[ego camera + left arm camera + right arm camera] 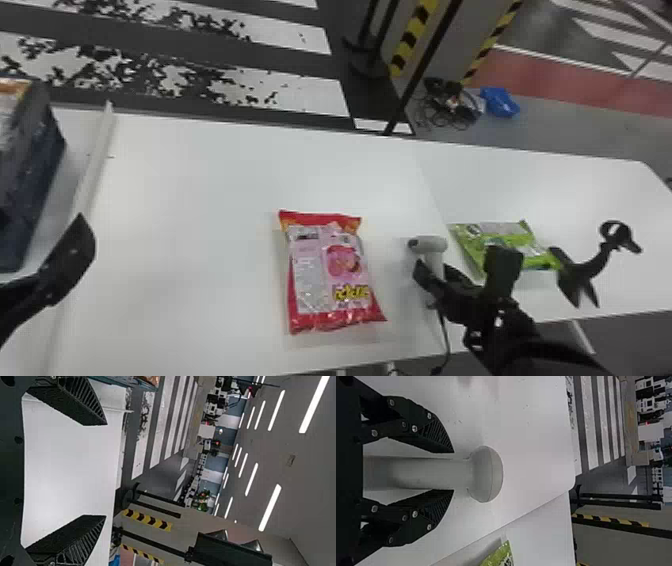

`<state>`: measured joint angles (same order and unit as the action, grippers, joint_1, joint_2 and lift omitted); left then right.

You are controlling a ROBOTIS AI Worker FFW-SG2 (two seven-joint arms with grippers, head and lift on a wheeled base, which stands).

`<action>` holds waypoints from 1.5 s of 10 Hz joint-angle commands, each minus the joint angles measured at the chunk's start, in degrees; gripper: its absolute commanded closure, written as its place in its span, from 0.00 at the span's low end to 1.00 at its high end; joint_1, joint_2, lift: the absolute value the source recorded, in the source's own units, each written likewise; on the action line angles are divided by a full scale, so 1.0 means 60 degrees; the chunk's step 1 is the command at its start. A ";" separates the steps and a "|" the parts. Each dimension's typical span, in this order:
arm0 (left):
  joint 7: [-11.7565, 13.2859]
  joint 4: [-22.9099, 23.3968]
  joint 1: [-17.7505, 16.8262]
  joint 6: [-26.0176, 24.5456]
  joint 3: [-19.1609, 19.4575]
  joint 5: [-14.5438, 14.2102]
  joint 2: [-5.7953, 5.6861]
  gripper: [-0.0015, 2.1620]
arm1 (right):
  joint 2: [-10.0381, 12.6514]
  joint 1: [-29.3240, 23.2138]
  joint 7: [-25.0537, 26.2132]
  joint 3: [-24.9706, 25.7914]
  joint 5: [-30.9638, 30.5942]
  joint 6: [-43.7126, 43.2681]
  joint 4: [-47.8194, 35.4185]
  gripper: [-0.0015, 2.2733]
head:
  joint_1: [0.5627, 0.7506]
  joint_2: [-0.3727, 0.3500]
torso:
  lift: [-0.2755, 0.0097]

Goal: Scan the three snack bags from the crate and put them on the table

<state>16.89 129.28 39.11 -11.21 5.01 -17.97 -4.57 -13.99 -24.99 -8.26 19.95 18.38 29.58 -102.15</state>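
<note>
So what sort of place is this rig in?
Probably an indoor robotics lab or test hall: long ceiling lights, crosswalk-like floor stripes and black-and-yellow hazard markings beyond the table.

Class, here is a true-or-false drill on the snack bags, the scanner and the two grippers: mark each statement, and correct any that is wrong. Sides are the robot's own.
1. The red snack bag is to the left of the scanner. True.
2. The red and green bags overlap. False: the scanner is between the red snack bag and the green snack bag.
3. The right gripper is at the scanner. True.
4. The green snack bag hangs in the air. False: it lies on the table.
5. The left gripper is open and empty. True.
</note>
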 commanded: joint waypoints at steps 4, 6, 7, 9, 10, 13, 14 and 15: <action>0.0027 0.0002 0.0000 -0.0029 0.0000 0.0007 0.0029 0.01 | -0.0026 -0.0332 -0.1113 0.0878 0.0598 0.1890 -0.2121 0.03 | 0.70 0.04 | 0.64; 0.0027 0.0002 0.0000 0.0000 -0.0015 0.0007 0.0029 0.01 | -0.0026 0.0210 -0.3076 0.1083 0.0569 0.4497 -0.2707 0.05 | 0.70 0.09 | 0.64; 0.0042 0.0002 0.0015 0.0000 -0.0015 0.0022 0.0014 0.01 | -0.0041 0.0562 -0.4057 0.1039 0.0467 0.5288 -0.2678 0.05 | 0.70 0.14 | 0.64; 0.0071 0.0002 0.0088 0.0029 0.0015 0.0022 -0.0030 0.01 | -0.0158 0.1089 -0.4760 0.0497 0.0086 0.5815 -0.2209 0.06 | 0.70 0.23 | 0.64; 0.0071 0.0046 0.0132 0.0029 0.0044 0.0022 -0.0030 0.01 | -0.0290 0.1294 -0.4936 0.0175 -0.0002 0.5874 -0.1843 0.06 | 0.70 0.24 | 0.64; 0.0071 0.0104 0.0176 0.0029 0.0059 0.0036 -0.0030 0.01 | -0.0481 0.2159 -0.5859 -0.0704 -0.0940 0.5845 -0.0451 0.06 | 0.70 0.32 | 0.64; 0.0071 0.0089 0.0176 0.0029 0.0059 0.0051 -0.0015 0.01 | -0.0568 0.2276 -0.6049 -0.0923 -0.1115 0.5698 -0.0158 0.06 | 0.70 0.33 | 0.64; 0.0071 0.0089 0.0176 0.0029 0.0059 0.0051 -0.0015 0.01 | -0.0642 0.2378 -0.6298 -0.1143 -0.1350 0.5610 0.0091 0.11 | 0.70 0.33 | 0.64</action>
<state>17.31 129.86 40.16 -11.03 5.36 -17.68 -4.68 -17.52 -11.13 -45.88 14.00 11.16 63.64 -102.62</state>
